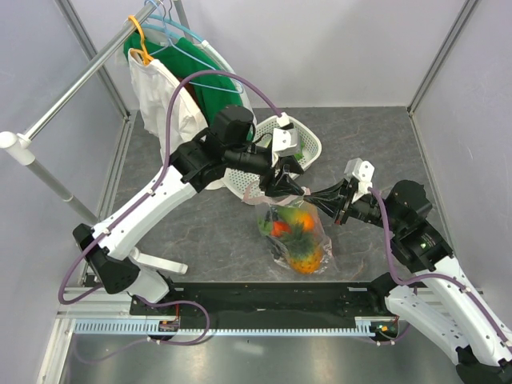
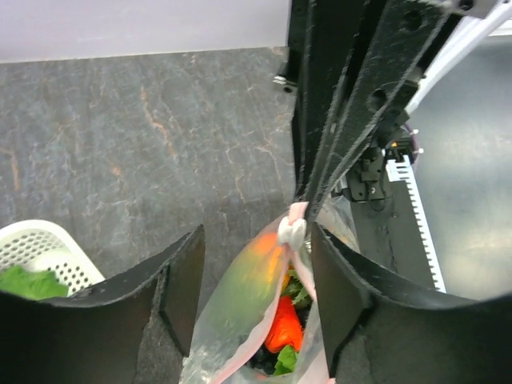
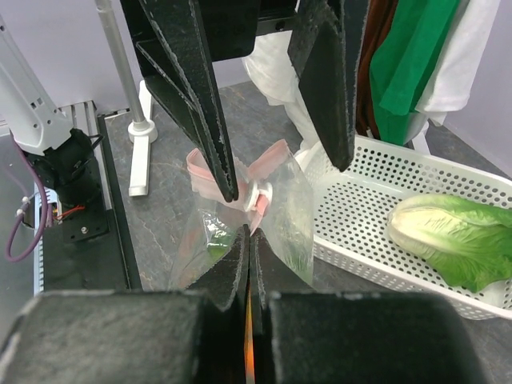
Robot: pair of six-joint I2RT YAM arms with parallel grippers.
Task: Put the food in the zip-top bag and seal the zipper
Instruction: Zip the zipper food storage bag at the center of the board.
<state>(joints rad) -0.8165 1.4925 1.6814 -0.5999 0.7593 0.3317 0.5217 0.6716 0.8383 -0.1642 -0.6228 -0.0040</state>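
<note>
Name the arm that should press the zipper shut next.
Left, probably. The left gripper has open jaws astride the zipper, free to close and run along it. The right gripper is shut on the zipper, anchoring the bag.

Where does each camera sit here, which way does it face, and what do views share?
Top external: above, behind the robot, looking down at the table; left arm and right arm show.
Left wrist: on the left arm, faces the zip-top bag inside the open left gripper.
Right wrist: on the right arm, faces the basket; right gripper shut on the zip-top bag.
Shared: both wrist views show the bag and the opposite gripper.
</note>
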